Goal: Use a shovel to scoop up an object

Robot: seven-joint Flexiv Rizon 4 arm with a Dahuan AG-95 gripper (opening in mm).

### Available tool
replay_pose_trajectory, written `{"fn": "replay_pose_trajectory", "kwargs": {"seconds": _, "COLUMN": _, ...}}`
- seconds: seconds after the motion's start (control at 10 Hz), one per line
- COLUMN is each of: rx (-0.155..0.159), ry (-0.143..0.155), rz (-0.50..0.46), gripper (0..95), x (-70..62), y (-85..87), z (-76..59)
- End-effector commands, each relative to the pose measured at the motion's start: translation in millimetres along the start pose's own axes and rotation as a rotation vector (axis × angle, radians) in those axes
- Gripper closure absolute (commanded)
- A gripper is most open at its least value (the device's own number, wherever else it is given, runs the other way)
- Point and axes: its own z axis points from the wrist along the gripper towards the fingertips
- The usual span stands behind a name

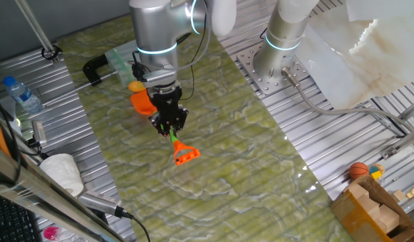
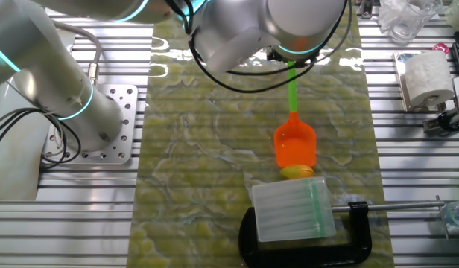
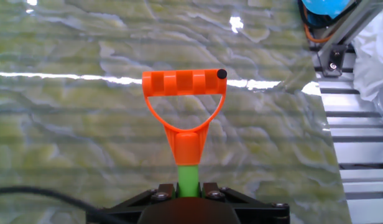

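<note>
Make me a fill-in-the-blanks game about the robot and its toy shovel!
1. The gripper is shut on the shovel's thin ____ shaft.
2. The shovel's scoop blade is colored ____.
3. The yellow object lies between the blade and the clear plastic ____.
4. A black ____ holds that clear plastic thing in place.

Missing words: green; orange; box; clamp

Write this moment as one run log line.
pincer: shut on shovel shaft | blade: touching object | object: beside clear block, not scooped
</note>
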Motion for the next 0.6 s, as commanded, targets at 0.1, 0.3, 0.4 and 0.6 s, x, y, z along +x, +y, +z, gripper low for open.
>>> {"fn": "replay_pose_trajectory", "kwargs": {"seconds": 0.1, "rx": -0.005, "ry": -0.011, "rz": -0.007, "gripper": 95.0, "x": 3.7, "y": 0.8, "z": -1.8}}
{"fn": "replay_pose_trajectory", "kwargs": {"seconds": 0.3, "rx": -0.01, "ry": -0.018, "rz": -0.016, "gripper": 95.0, "x": 8.4, "y": 0.3, "z": -2.3}}
{"fn": "replay_pose_trajectory", "kwargs": {"seconds": 0.4, "rx": -0.013, "ry": -0.014, "rz": -0.02, "gripper": 95.0, "x": 9.3, "y": 0.2, "z": -2.5}}
{"fn": "replay_pose_trajectory", "kwargs": {"seconds": 0.6, "rx": -0.023, "ry": -0.008, "rz": -0.024, "gripper": 95.0, "x": 12.0, "y": 0.0, "z": -2.8}}
